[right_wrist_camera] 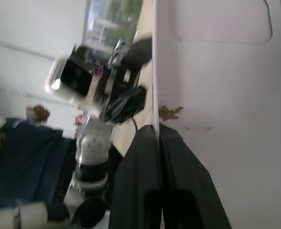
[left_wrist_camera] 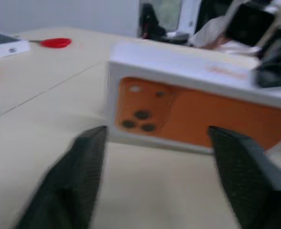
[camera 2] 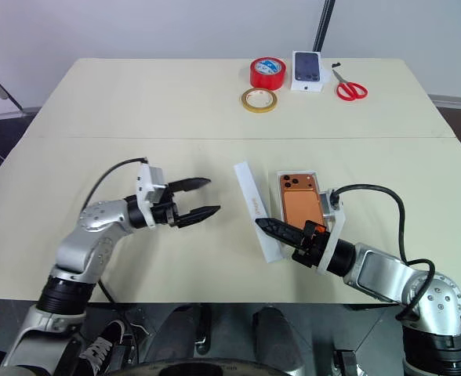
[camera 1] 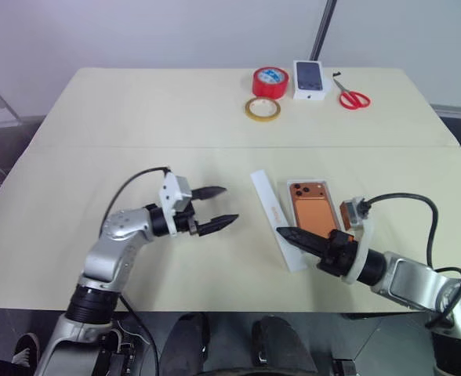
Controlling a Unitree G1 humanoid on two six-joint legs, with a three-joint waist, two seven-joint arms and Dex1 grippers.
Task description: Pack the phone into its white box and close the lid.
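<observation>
While head views show phone (camera 1: 312,209) boxed, right pincer (right_wrist_camera: 156,138) clamps lid (camera 1: 277,229); left pincer (camera 1: 218,207) apart.

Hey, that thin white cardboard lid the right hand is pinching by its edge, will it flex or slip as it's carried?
The thin white cardboard lid probably weighs little. Pinched near the middle of one long side by the right hand, its long unsupported span may sag or swing. The smooth card could slip, since the grip covers only a small patch of rim.

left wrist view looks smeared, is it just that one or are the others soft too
Left wrist view: streaky blur over the fingers and the phone. Right wrist view: the left gripper beyond is soft, the near fingers sharper. Both eye views: crisp, evenly lit, faint shadows.
</observation>
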